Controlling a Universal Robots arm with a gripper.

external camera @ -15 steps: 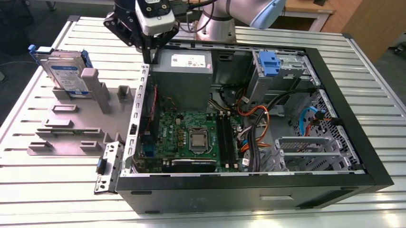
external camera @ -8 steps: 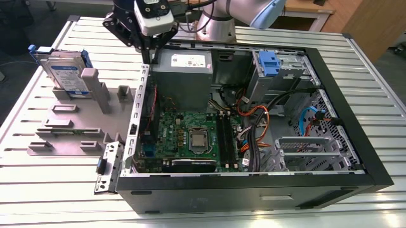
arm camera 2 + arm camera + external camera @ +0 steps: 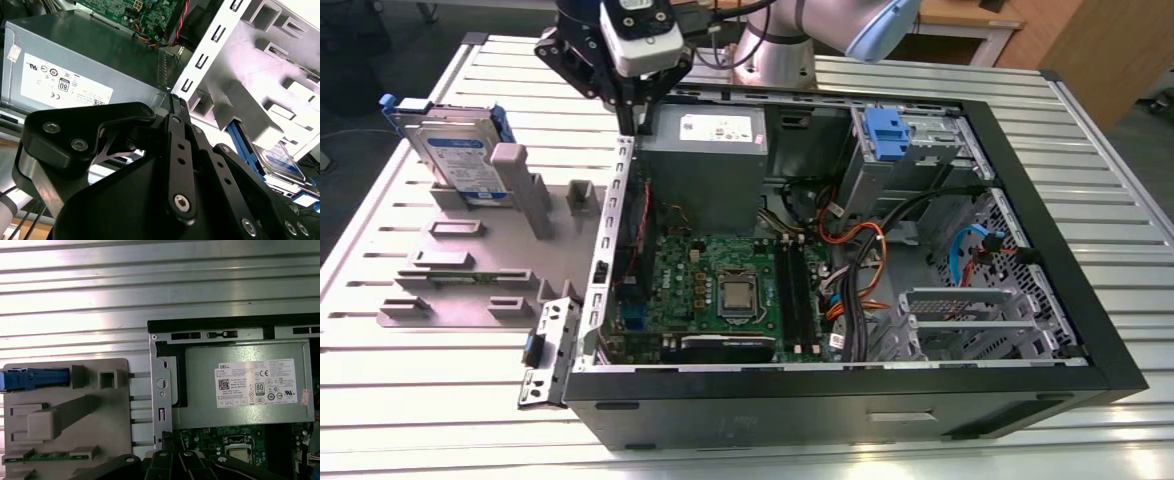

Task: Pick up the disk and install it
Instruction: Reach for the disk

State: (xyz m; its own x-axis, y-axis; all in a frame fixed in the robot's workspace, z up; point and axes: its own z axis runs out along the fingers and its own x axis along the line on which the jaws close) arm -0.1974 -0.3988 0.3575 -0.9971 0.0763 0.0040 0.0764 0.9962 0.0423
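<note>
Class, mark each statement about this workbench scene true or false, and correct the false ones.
1. The disk stands on edge in the grey fixture, outside the computer case. True.
2. The gripper holds the disk. False: it is shut on nothing and hangs over the case's edge, by the power supply.
3. The case is open, with the motherboard showing. True.
4. The blue clip lies on the table beside the case. False: it sits inside the case.
</note>
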